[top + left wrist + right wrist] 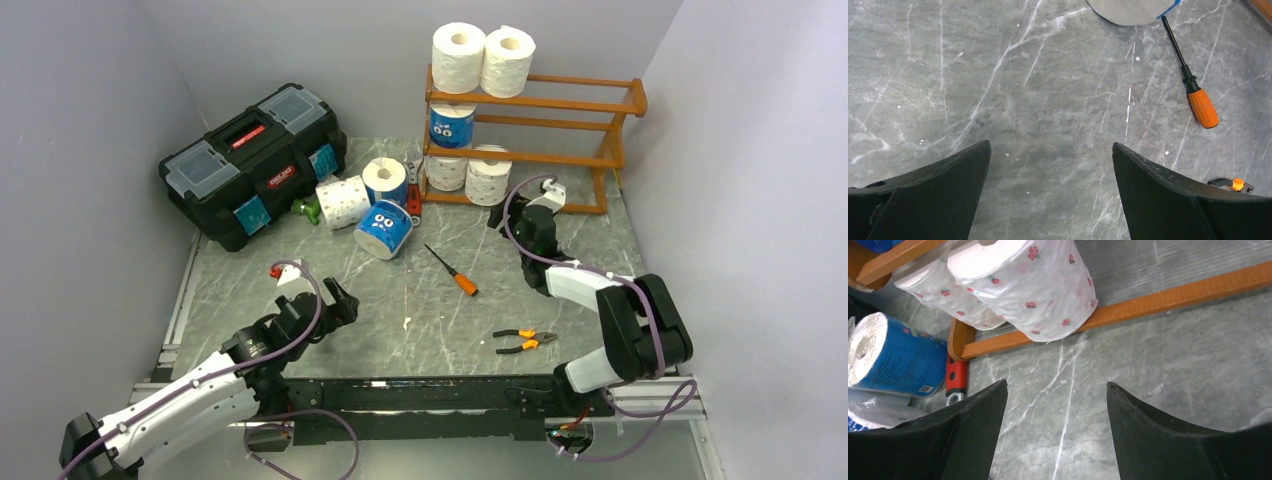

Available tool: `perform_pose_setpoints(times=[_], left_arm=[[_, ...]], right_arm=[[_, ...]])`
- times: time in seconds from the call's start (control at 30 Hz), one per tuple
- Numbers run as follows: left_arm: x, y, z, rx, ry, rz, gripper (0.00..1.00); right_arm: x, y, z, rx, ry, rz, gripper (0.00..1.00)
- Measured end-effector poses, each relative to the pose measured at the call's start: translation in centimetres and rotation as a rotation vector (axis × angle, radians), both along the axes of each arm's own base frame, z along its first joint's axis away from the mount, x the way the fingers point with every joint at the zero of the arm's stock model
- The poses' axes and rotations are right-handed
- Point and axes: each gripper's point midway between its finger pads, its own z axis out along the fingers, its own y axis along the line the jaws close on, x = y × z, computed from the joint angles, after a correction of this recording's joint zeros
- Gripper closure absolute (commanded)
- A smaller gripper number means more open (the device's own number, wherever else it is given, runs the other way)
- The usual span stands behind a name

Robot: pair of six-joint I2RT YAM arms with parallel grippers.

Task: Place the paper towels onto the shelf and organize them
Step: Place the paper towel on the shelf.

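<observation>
Here the left hand [1050, 145] gapes empty over veined grey marble [1048, 75]; the right hand [1056, 383], likewise spread, faces rose-printed rolls [1043, 285].

The black two-finger left gripper [1050, 145] hovers well away from the orange-brown slatted wooden shelf [575, 101], jaws wide (nothing between them); the right gripper [1055, 385], arm outstretched, hangs near its bottom rail, jaws likewise parted.

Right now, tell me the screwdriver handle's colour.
Screwdriver handle: orange, best in the left wrist view.
</observation>
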Motion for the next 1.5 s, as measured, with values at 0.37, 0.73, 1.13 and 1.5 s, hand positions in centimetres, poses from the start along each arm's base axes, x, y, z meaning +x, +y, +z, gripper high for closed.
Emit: perform_pose_setpoints(times=[0.37,0.73,1.13,1.5], left_arm=[[0.0,0.1,-0.1,0.005,0.001,0.004,0.03],[-0.4,0.8,-1.0,0.046,0.033,0.015,0.03],[-0.3,1.1,-1.3,0.069,0.041,0.027,0.03],[-0.5,1.5,-1.6,0.073,0.051,0.045,0.03]], right_arm=[[3.1,0.7,-1.0,0.006,0.0,0.017,0.3],[4.7,1.3,-2.3,0.022,0.033,0.04,0.55],[6.2,3.1,-3.4,0.098,0.053,0.078,0.73],[8.4,3.4,-4.0,0.183,0.041,0.041,0.75]])
